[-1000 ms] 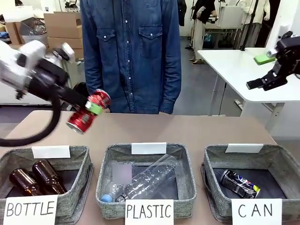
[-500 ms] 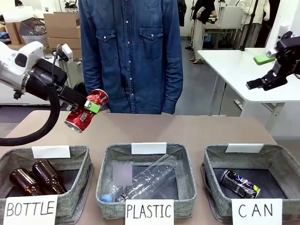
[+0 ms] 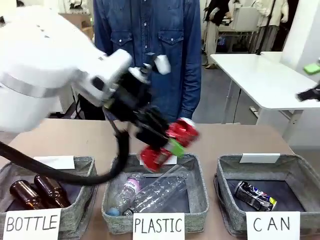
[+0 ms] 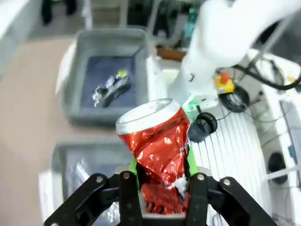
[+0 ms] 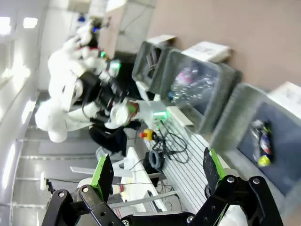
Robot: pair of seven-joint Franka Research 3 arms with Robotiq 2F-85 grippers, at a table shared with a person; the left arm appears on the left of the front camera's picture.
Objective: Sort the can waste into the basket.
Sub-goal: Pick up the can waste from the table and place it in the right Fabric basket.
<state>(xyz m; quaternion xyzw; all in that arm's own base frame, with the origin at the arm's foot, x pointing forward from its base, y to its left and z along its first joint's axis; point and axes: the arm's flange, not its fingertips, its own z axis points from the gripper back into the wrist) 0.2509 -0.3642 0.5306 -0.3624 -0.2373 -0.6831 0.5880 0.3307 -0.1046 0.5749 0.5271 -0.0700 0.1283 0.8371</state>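
Note:
My left gripper (image 3: pixel 171 146) is shut on the crumpled red can (image 3: pixel 172 141), holding it tilted in the air above the back rim of the PLASTIC basket (image 3: pixel 199 186). In the left wrist view the red can (image 4: pixel 157 143) sits between the green pads, silver end up, with the CAN basket (image 4: pixel 107 36) beyond it. The black can (image 3: pixel 255 195) lies inside the CAN basket (image 3: pixel 298 168) at the right; it is also the black can (image 4: pixel 109 87) on that basket's dark bottom. My right gripper (image 3: pixel 311 82) hangs open at the right edge, and the same gripper (image 5: pixel 157 175) holds nothing.
The BOTTLE basket (image 3: pixel 86 165) at the left holds two brown bottles (image 3: pixel 37 192). Clear plastic bottles (image 3: pixel 152 192) lie in the PLASTIC basket. A person in a denim shirt (image 3: pixel 150 35) stands at the far edge. A white table (image 3: pixel 255 75) stands at the back right.
My left arm has swung right and forward with the red can, from over the table's left part to above the PLASTIC basket. The right gripper has shifted toward the right edge.

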